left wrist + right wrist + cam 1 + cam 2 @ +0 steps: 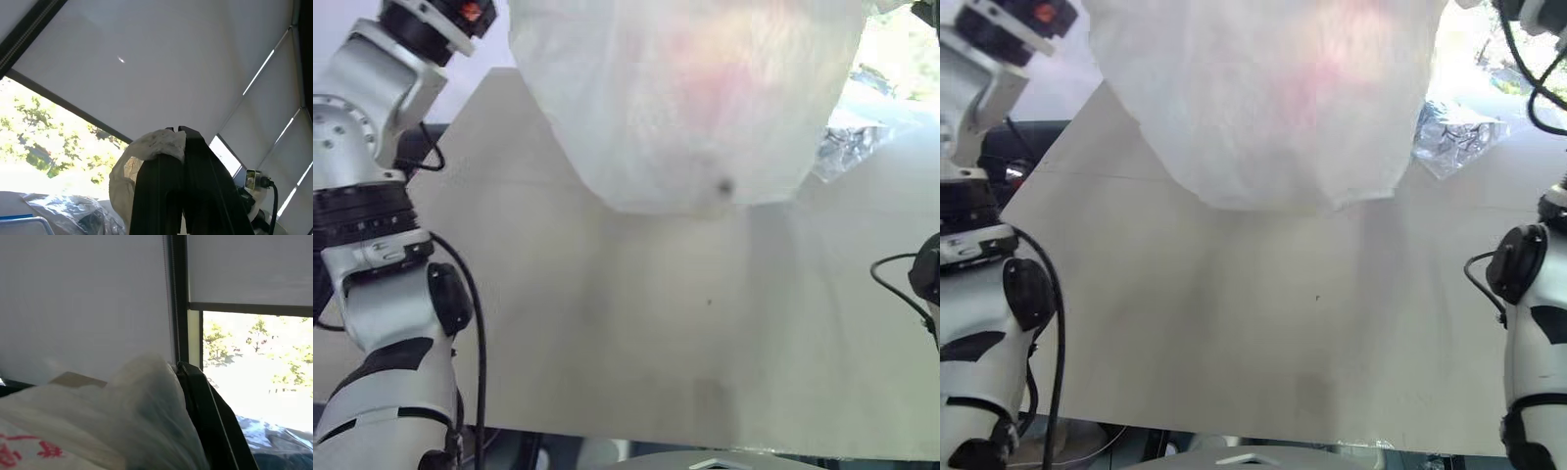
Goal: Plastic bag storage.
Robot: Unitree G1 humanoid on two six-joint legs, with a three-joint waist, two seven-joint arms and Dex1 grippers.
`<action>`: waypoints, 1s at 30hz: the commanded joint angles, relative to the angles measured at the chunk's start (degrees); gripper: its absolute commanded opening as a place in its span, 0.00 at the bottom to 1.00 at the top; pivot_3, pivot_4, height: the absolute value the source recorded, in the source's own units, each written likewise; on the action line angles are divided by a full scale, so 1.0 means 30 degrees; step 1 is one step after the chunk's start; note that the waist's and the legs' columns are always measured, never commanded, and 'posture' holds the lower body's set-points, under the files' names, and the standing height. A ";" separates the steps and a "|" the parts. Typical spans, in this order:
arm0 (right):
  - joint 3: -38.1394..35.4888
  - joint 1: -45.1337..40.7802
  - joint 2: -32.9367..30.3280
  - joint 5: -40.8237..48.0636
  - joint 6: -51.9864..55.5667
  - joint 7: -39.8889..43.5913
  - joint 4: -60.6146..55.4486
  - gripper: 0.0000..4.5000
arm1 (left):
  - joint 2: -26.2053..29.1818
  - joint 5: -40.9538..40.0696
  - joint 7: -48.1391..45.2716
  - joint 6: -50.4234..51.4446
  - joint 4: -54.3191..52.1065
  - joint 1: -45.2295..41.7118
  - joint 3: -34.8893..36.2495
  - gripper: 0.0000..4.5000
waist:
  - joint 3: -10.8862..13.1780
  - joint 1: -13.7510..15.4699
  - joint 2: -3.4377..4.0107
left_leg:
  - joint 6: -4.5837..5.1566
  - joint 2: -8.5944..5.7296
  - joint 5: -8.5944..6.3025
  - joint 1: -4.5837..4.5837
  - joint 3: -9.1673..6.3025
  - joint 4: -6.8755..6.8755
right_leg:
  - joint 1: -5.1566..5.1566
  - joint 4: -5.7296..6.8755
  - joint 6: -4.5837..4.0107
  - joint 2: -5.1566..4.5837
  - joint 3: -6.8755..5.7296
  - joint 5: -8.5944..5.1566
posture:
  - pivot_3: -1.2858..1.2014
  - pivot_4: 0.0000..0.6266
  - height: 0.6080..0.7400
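Pale beige table point(636, 333) below, bare across the near part, with a faint soft shadow under the hanging load. White roller blinds point(161, 63) and dark window frames behind; bright trees beyond the glass.

Plastic bag point(690, 98) up in the air, clear of the table, spread wide across the upper middle of the head views. Thin, translucent, white, with a pinkish-red blur showing through near its centre and a small dark spot low on its rounded bottom edge. Red printed marks on its film close to the right wrist camera.

Left gripper point(179, 133) pressed together, black fingers point(159, 191) side by side, pinching a bunched knot of the plastic bag's white film at the tips. Film draped down one side of the fingers from there.

Right gripper point(182, 366) likewise squeezed closed; one black finger in sight, the plastic bag's film heaped over and against it, so grip on the film likely but the pinch point itself covered.

Clear silvery wrapper point(1454, 137) crumpled on the far right of the table, partly behind the hanging bag's right edge. Same shiny wrapper in both wrist views, low down, by a blue-rimmed box edge point(24, 220).
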 commanded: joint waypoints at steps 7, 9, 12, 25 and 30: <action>-0.2994 0.4251 -0.0264 0.3369 0.5443 -0.1659 -0.8117 0.00 | -0.1127 0.2053 -0.1618 0.2428 -0.2222 0.1518 0.0319 0.02 | 0.0002 -0.0355 0.0003 | -0.0012 0.0034 0.0006 -0.0156 0.0018 0.0008 | -0.0245 0.0192 0.0003 -0.0084 0.0047 0.0004 | 0.52 0.24 1.00; -0.3277 0.4688 0.0265 0.3883 0.6187 -0.2207 -0.9156 0.00 | -0.1277 0.2294 -0.1803 0.2807 -0.3017 0.1905 0.0234 0.02 | 0.0004 -0.0465 0.0007 | -0.0034 0.0039 0.0020 -0.0230 0.0012 0.0068 | -0.0326 0.0250 0.0001 -0.0076 0.0070 0.0004 | 0.52 0.24 1.00; -0.3980 0.5544 0.1566 0.4866 0.8106 -0.3175 -1.1345 0.00 | -0.1144 0.2628 -0.2205 0.3718 -0.5372 0.3580 -0.0307 0.02 | -0.0001 -0.0476 0.0011 | -0.0045 0.0039 0.0029 -0.0214 0.0023 0.0088 | -0.0311 0.0256 0.0000 -0.0075 0.0097 0.0005 | 0.52 0.24 1.00; -0.5668 2.3204 -0.1777 0.6257 0.8566 0.0589 -2.0735 0.00 | 0.0783 0.4834 -0.2984 0.4540 -1.4654 1.5873 -0.0563 0.02 | -0.0031 -0.0014 0.0000 | -0.0041 0.0030 0.0026 -0.0201 -0.0007 0.0111 | -0.0259 0.0234 0.0003 -0.0086 0.0102 0.0001 | 0.52 0.24 1.00; -0.3143 2.5349 -0.1692 0.2433 0.3055 -0.0445 -1.9296 0.00 | 0.0833 0.9641 -0.4548 0.0516 -1.5070 1.8186 -0.1853 0.02 | -0.0029 -0.0022 0.0003 | 0.0055 0.0049 -0.0006 0.0107 0.0044 0.0115 | 0.0005 0.0199 -0.0022 0.0061 0.0109 -0.0049 | 0.52 0.24 1.00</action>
